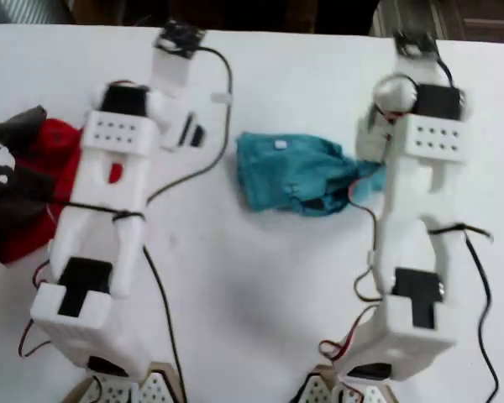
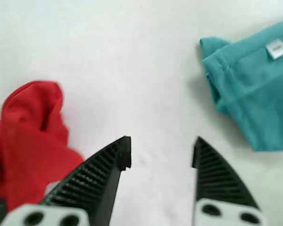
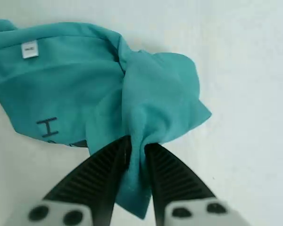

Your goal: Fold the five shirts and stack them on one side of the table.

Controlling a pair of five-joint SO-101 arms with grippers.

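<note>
The right gripper [image 3: 136, 143] is clamped on a bunched ridge of the teal shirt [image 3: 61, 80], its jaws nearly together with only the pinched cloth between them. The hold sits at the crumpled end of the shirt, away from the white label [image 3: 29, 49], and a loose flap hangs out past the jaws. The cloth looks light, soft and limp. It will probably drape and drag rather than keep any shape, and a pinch on a gathered fold like this is likely to lift a wad, not a clean edge. A hem, a shoulder or a sleeve corner, taken once the shirt lies flat, would give more control for folding, and slipping seems a small risk given how the knit bunches in the ribbed jaws. The left gripper [image 2: 160, 146] stands with its jaws wide apart, holding nothing, above bare table [image 2: 108, 47] just off the label end of the teal shirt. From the teal shirt, which lies rumpled between the two arms, the red shirt [image 2: 28, 136] is well apart beyond the left gripper, heaped against a dark shirt [image 1: 4, 168] at the table's edge. None of the three shirts looks folded yet.
</note>
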